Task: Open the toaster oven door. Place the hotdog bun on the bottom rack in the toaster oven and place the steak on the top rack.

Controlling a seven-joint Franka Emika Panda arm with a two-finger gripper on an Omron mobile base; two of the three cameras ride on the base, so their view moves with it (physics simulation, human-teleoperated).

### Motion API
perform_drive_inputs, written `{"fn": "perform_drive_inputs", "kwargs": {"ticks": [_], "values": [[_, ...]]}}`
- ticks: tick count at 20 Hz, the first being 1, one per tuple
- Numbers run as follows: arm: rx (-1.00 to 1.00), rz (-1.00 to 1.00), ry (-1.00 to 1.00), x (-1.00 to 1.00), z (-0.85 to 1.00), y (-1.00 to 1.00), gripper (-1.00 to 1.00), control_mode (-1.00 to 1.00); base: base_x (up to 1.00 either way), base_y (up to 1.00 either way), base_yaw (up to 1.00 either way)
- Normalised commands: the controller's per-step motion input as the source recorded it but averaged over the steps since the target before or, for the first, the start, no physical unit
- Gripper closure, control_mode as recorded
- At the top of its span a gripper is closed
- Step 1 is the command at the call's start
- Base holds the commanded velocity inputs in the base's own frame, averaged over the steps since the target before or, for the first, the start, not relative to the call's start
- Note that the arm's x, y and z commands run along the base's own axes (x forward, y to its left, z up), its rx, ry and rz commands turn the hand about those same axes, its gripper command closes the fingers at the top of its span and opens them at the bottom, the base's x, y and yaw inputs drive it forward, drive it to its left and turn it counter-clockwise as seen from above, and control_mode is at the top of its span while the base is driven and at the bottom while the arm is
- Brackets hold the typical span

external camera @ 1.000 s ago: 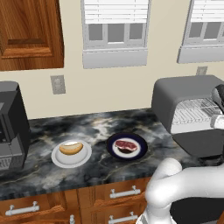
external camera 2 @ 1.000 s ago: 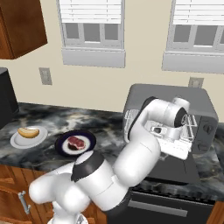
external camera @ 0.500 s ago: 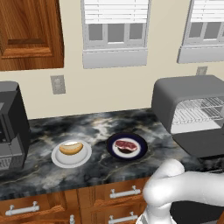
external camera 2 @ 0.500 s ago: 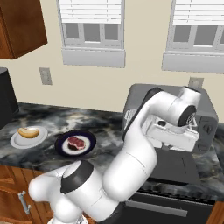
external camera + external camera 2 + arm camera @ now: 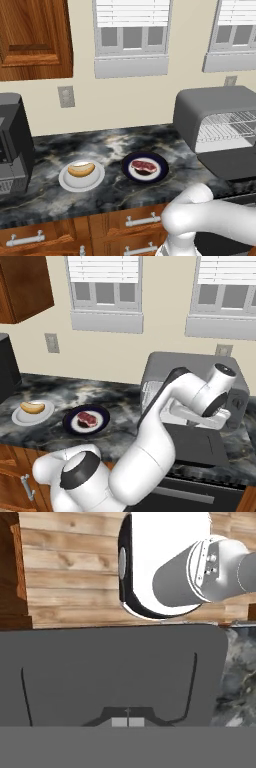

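Gripper [image 5: 128, 722] sits just above the lowered toaster oven door [image 5: 232, 164], its tips looking pressed together and holding nothing. The door lies flat at the right end of the counter, baring the top rack [image 5: 231, 121] and bottom rack [image 5: 222, 134] inside the toaster oven [image 5: 210, 102], so opening seems done. A second ago the hand was up at the racks; it has since drawn back. Next comes the reach left for the hotdog bun [image 5: 81, 169], then the steak [image 5: 143, 167] beside it.
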Motion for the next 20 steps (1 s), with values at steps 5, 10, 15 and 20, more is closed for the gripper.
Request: {"fn": "perform_drive_inputs", "kwargs": {"ticks": [5, 10, 15, 20], "values": [[0.0, 0.0, -0.17, 0.42, -0.02, -0.13, 1.0, -1.0, 0.0, 0.0, 0.0], [0.03, 0.0, -0.15, 0.35, -0.32, -0.24, 1.0, -1.0, 0.0, 0.0, 0.0], [0.02, 0.0, -0.14, 0.4, -0.11, -0.23, 1.0, -1.0, 0.0, 0.0, 0.0], [0.0, 0.0, -0.05, 0.41, -0.02, 0.0, 1.0, -1.0, 0.0, 0.0, 0.0]]}}
